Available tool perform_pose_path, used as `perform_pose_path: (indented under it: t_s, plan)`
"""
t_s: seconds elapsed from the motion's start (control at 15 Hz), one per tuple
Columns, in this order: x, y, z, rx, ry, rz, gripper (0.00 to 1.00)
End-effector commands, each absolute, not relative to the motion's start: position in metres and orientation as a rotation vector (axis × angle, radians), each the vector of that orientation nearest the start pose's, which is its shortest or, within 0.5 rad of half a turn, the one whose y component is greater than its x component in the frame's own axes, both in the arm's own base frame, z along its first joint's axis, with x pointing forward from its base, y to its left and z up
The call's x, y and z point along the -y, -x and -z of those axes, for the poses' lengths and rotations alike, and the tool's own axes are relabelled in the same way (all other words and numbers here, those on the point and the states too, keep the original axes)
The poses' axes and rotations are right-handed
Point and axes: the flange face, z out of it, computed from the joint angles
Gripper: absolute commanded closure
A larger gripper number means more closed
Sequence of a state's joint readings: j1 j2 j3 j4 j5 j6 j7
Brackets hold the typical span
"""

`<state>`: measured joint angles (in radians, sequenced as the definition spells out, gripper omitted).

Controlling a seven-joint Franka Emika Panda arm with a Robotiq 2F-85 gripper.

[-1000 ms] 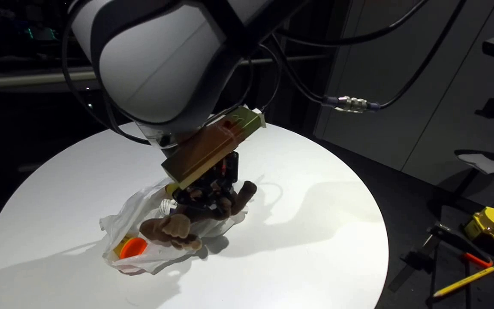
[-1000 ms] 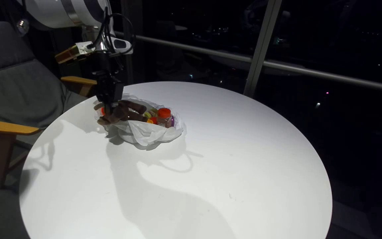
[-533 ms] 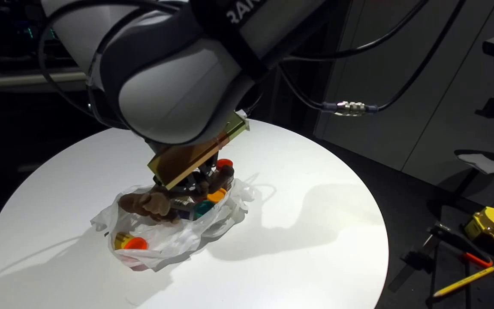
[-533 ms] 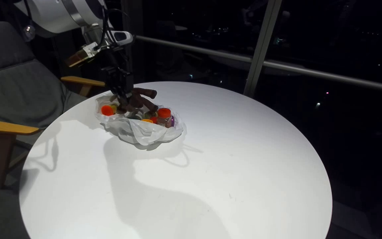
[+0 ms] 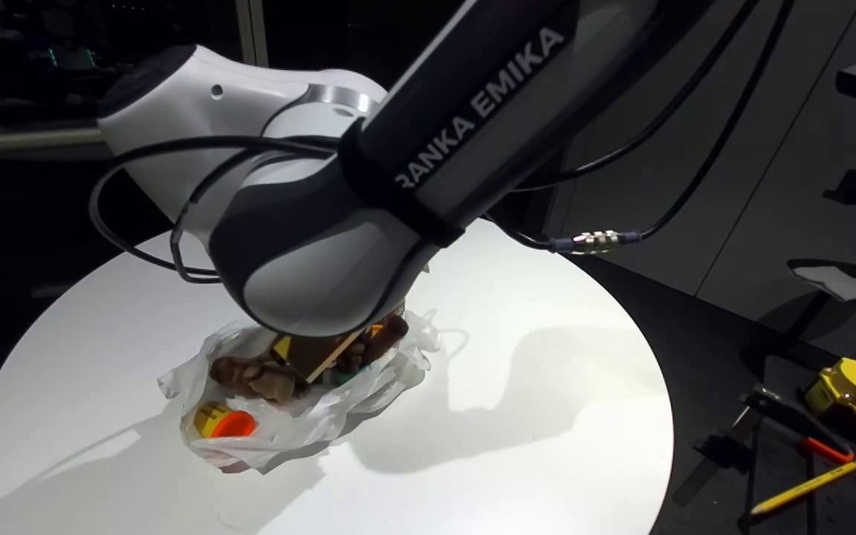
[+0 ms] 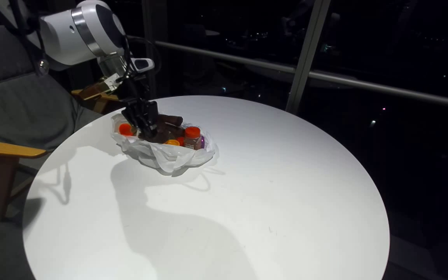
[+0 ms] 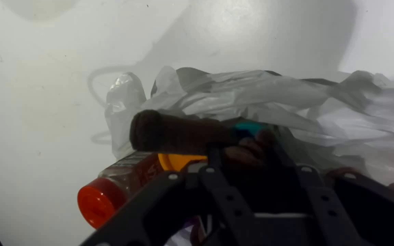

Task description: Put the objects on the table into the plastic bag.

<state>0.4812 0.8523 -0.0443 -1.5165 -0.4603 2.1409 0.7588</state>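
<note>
On the worktop (image 6: 278, 186), the plastic bag (image 6: 169, 157) holds, toward its near wall, a yellow-orange lid (image 6: 172, 142), at one end a red-lidded jar (image 6: 192, 139), and along its middle the brown plush toy (image 6: 163, 134), straddled there by the claw (image 6: 151, 133), whether pinching or spread I cannot tell.

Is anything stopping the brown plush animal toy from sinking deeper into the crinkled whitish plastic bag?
Looks like it: a round orange lid and a partly hidden teal item lie beneath the toy, inside the bag.
</note>
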Motion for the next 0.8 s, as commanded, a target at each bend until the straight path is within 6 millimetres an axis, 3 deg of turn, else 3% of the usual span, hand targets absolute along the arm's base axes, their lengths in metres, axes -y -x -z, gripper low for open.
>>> perform_pose_path:
  t_s: [0.0, 0.27, 0.53, 0.6, 0.67, 0.73]
  plan:
    - [-0.264, -0.631, -0.196, -0.120, 3.570, 0.081, 0.30]
    - [-0.229, -0.635, -0.274, -0.380, 3.510, 0.150, 0.01]
    - [-0.162, -0.636, -0.346, -0.484, 3.396, 0.038, 0.00]
    - [-0.140, -0.635, -0.359, -0.518, 3.353, 0.001, 0.00]
    - [-0.172, -0.648, -0.333, -0.502, 3.420, 0.058, 0.00]
    - [-0.160, -0.648, -0.344, -0.514, 3.406, 0.059, 0.00]
